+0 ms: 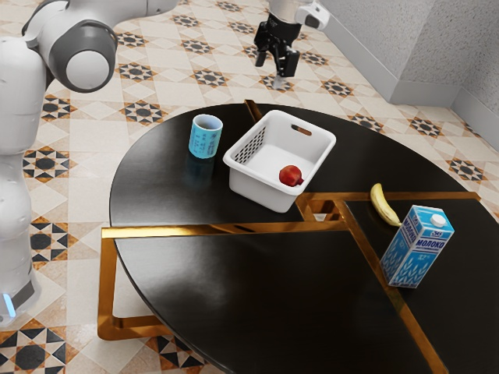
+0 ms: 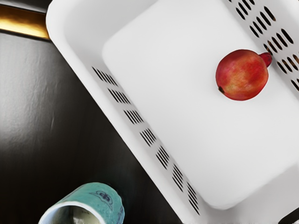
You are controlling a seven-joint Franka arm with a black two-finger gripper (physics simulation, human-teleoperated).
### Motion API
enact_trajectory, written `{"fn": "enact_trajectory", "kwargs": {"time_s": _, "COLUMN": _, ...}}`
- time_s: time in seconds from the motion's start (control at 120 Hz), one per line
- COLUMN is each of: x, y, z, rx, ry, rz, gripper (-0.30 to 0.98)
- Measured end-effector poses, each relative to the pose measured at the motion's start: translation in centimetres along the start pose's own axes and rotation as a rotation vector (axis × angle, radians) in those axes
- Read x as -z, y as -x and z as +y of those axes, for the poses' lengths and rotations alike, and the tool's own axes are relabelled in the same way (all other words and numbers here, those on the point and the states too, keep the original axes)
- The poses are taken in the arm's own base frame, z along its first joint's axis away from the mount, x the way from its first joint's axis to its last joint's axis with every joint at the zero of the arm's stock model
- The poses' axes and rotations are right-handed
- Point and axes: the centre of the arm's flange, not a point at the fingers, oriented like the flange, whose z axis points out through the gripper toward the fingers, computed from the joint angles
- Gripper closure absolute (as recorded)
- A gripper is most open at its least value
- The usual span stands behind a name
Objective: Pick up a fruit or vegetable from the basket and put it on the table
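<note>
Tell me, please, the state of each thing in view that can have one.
Basket: upright, open-topped, with one fruit inside.
Pomegranate: whole, lying on the basket's floor.
Banana: unpeeled, lying flat.
Milk carton: upright, cap on.
Cup: upright, open-topped; contents, if any, unclear.
Gripper: jaws open, holding nothing.

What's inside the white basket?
A red pomegranate lies in the white basket. You can't see the bit of floor right under the fruit, because it covers that.
</note>
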Motion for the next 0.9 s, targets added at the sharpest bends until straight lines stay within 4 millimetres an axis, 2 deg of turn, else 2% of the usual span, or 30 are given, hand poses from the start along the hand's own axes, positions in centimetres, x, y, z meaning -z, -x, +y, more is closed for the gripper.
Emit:
{"fn": "enact_trajectory", "kwargs": {"time_s": 0.083, "x": 0.0, "y": 0.0, "z": 0.0, "rx": -0.003, "ry": -0.001, "rz": -0.003, "gripper": 0.00}}
{"fn": "enact_trajectory", "kwargs": {"time_s": 0.1, "x": 0.7, "y": 0.3, "z": 0.0, "rx": -0.005, "ry": -0.001, "rz": 0.010, "gripper": 0.00}}
{"fn": "enact_trajectory", "kwargs": {"time_s": 0.142, "x": 8.3, "y": 3.5, "z": 0.2, "rx": -0.010, "ry": 0.002, "rz": 0.164, "gripper": 0.00}}
{"fn": "enact_trajectory", "kwargs": {"time_s": 0.158, "x": 11.5, "y": 5.0, "z": 0.8, "rx": -0.022, "ry": 0.009, "rz": 0.233, "gripper": 0.00}}
{"fn": "enact_trajectory", "kwargs": {"time_s": 0.175, "x": 13.9, "y": 6.2, "z": 1.8, "rx": -0.043, "ry": 0.018, "rz": 0.287, "gripper": 0.00}}
{"fn": "enact_trajectory", "kwargs": {"time_s": 0.2, "x": 16.2, "y": 7.4, "z": 3.8, "rx": -0.083, "ry": 0.032, "rz": 0.342, "gripper": 0.00}}
{"fn": "enact_trajectory", "kwargs": {"time_s": 0.225, "x": 16.8, "y": 7.6, "z": 5.8, "rx": -0.123, "ry": 0.050, "rz": 0.362, "gripper": 0.00}}
{"fn": "enact_trajectory", "kwargs": {"time_s": 0.258, "x": 16.2, "y": 6.8, "z": 7.9, "rx": -0.164, "ry": 0.079, "rz": 0.356, "gripper": 0.00}}
{"fn": "enact_trajectory", "kwargs": {"time_s": 0.292, "x": 15.1, "y": 5.8, "z": 8.5, "rx": -0.176, "ry": 0.101, "rz": 0.340, "gripper": 0.00}}
{"fn": "enact_trajectory", "kwargs": {"time_s": 0.35, "x": 13.8, "y": 4.6, "z": 7.0, "rx": -0.149, "ry": 0.123, "rz": 0.324, "gripper": 0.00}}
{"fn": "enact_trajectory", "kwargs": {"time_s": 0.417, "x": 12.9, "y": 3.8, "z": 5.0, "rx": -0.115, "ry": 0.136, "rz": 0.314, "gripper": 0.00}}
{"fn": "enact_trajectory", "kwargs": {"time_s": 0.5, "x": 10.7, "y": 2.8, "z": 2.8, "rx": -0.078, "ry": 0.168, "rz": 0.276, "gripper": 0.00}}
{"fn": "enact_trajectory", "kwargs": {"time_s": 0.55, "x": 9.4, "y": 2.2, "z": 2.2, "rx": -0.067, "ry": 0.186, "rz": 0.252, "gripper": 0.00}}
{"fn": "enact_trajectory", "kwargs": {"time_s": 0.583, "x": 7.8, "y": 1.5, "z": 2.4, "rx": -0.070, "ry": 0.199, "rz": 0.218, "gripper": 0.00}}
{"fn": "enact_trajectory", "kwargs": {"time_s": 0.625, "x": 5.7, "y": 0.5, "z": 3.7, "rx": -0.092, "ry": 0.206, "rz": 0.177, "gripper": 0.00}}
{"fn": "enact_trajectory", "kwargs": {"time_s": 0.683, "x": 3.3, "y": -0.8, "z": 9.9, "rx": -0.205, "ry": 0.168, "rz": 0.132, "gripper": 0.00}}
{"fn": "enact_trajectory", "kwargs": {"time_s": 0.717, "x": 1.8, "y": -1.4, "z": 12.1, "rx": -0.250, "ry": 0.147, "rz": 0.109, "gripper": 0.00}}
{"fn": "enact_trajectory", "kwargs": {"time_s": 0.783, "x": -0.1, "y": -2.3, "z": 13.5, "rx": -0.315, "ry": 0.112, "rz": 0.086, "gripper": 0.00}}
{"fn": "enact_trajectory", "kwargs": {"time_s": 0.9, "x": -0.4, "y": -2.3, "z": 14.6, "rx": -0.455, "ry": 0.062, "rz": 0.094, "gripper": 0.00}}
